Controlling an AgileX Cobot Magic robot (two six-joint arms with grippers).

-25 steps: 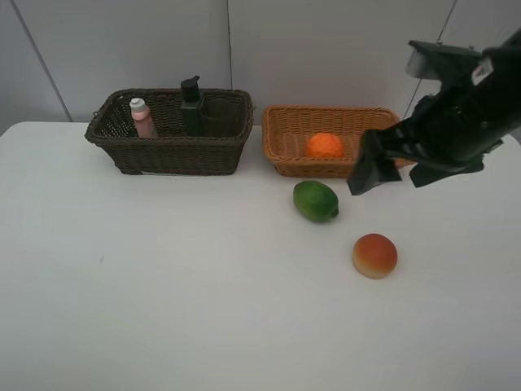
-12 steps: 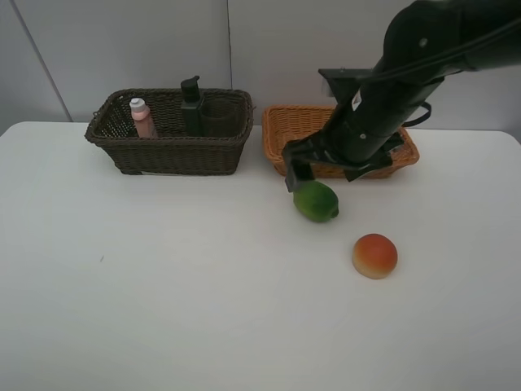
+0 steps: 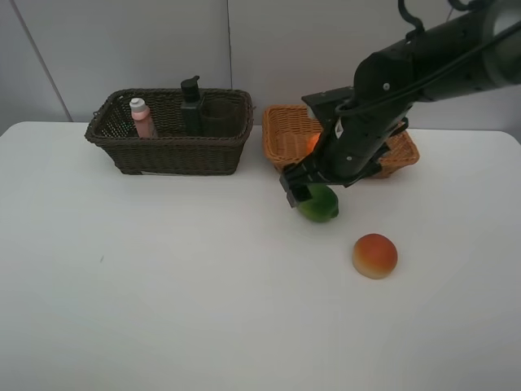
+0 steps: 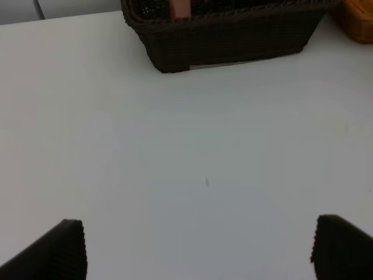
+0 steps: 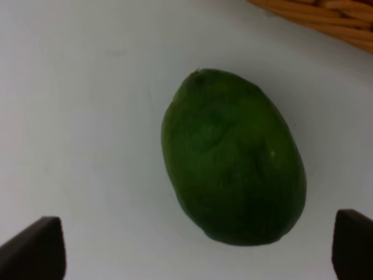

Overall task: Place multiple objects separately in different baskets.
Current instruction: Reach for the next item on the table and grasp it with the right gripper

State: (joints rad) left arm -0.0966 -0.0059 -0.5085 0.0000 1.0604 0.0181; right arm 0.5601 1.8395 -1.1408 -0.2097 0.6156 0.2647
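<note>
The green fruit (image 3: 323, 207) (image 5: 233, 157) lies on the white table in front of the light tan basket (image 3: 281, 138). My right gripper (image 3: 304, 191) (image 5: 195, 251) hangs open just over it, fingertips (image 5: 35, 249) wide apart and off the fruit. An orange (image 3: 313, 141) shows partly in the tan basket behind the arm. The red-orange fruit (image 3: 374, 255) sits on the table nearer the front. The dark brown basket (image 3: 171, 151) (image 4: 227, 38) holds the pink bottle (image 3: 142, 118) (image 4: 180, 7), the dark pump bottle (image 3: 192, 106) and a dim cup (image 3: 218, 116). My left gripper (image 4: 204, 251) is open over bare table.
The right arm (image 3: 407, 73) reaches across the tan basket's far side. The white table (image 3: 163, 277) stretches wide to the left and front. A corner of the tan basket (image 4: 358, 20) (image 5: 315, 11) shows in both wrist views.
The right arm has swung left from beside the tan basket and come down over the green fruit. The left gripper's state has not changed.
</note>
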